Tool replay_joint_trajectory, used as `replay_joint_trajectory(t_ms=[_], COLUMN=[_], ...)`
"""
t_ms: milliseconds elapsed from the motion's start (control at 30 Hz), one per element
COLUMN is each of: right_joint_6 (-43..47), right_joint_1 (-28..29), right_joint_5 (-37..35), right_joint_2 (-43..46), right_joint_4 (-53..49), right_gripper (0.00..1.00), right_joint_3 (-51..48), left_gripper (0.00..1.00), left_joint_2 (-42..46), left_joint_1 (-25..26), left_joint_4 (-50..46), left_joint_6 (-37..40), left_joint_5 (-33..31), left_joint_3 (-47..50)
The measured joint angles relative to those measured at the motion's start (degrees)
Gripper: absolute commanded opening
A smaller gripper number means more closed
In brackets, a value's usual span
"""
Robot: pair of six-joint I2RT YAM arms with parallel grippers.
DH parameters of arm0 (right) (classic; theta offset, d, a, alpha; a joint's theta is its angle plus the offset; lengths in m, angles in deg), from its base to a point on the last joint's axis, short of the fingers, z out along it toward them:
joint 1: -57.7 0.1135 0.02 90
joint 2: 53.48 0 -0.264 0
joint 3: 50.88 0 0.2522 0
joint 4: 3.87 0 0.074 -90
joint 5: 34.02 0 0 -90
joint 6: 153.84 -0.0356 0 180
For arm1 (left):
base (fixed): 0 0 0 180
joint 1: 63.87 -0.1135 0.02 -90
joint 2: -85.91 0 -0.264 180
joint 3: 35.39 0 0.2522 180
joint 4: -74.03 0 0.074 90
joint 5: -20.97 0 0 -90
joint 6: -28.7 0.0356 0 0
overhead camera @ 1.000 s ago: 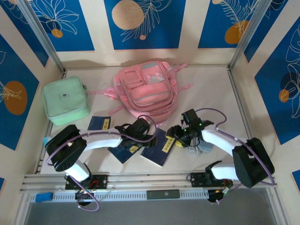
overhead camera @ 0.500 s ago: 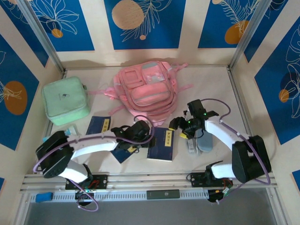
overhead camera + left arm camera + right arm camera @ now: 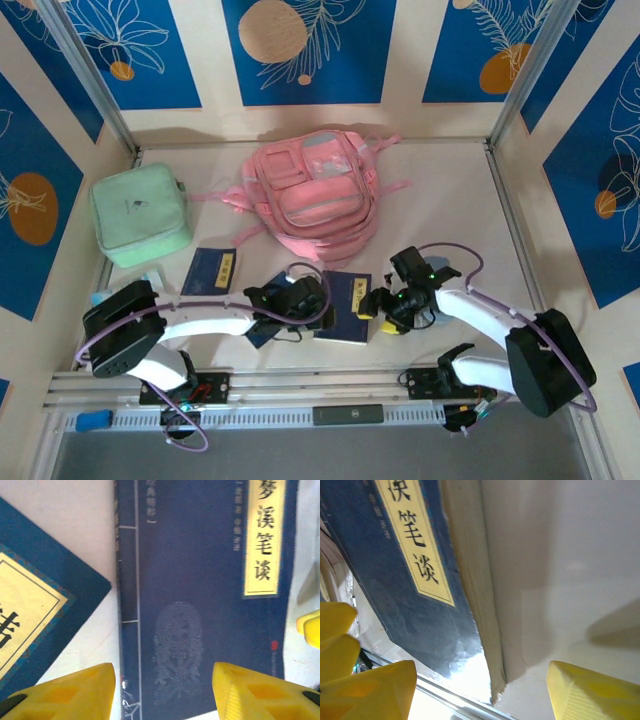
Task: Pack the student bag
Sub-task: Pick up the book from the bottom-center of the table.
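The pink student bag [image 3: 312, 192] lies flat at the back middle of the table. In front of it lies a dark blue book [image 3: 348, 306] with a yellow title strip [image 3: 261, 535]. My left gripper [image 3: 318, 300] is at the book's left side; its jaws are open [image 3: 165, 695] over the cover [image 3: 200, 590], and nothing is held. My right gripper [image 3: 380, 310] is at the book's right side. It is open [image 3: 482, 692], and the book's page edge [image 3: 470, 580] and near corner sit between its fingers. A second blue book [image 3: 30, 615] lies partly under my left arm.
A mint green zip case [image 3: 140, 213] sits at the back left. A third blue book [image 3: 211, 268] lies in front of it. A grey item [image 3: 438, 318] lies partly under my right arm. The metal rail [image 3: 320, 385] runs along the near edge.
My right gripper has come down and toward the near edge, to the book's right side. The left gripper has shifted slightly toward the near edge. The book has turned from tilted to square.
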State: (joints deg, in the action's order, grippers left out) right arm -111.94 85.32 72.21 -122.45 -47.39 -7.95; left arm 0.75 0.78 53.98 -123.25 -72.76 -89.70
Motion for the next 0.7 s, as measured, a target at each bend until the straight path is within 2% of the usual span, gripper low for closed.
replay_joint_trajectory(t_ms=[200, 700], right_joint_6=[-1.7, -3.1], right_joint_1=[1.4, 5.1], right_joint_5=[1.2, 0.5], right_joint_2=[-4.6, -4.0], right_joint_4=[5.0, 6.6], right_gripper=[0.68, 0.68], right_joint_3=[0.0, 0.7], left_gripper=[0.51, 0.47], left_joint_2=[-1.0, -4.3], left_joint_1=[0.0, 0.0], left_joint_4=[1.6, 1.8], left_joint_6=[-0.1, -0.5], left_joint_5=[-0.2, -0.9], left_joint_3=[0.7, -0.4])
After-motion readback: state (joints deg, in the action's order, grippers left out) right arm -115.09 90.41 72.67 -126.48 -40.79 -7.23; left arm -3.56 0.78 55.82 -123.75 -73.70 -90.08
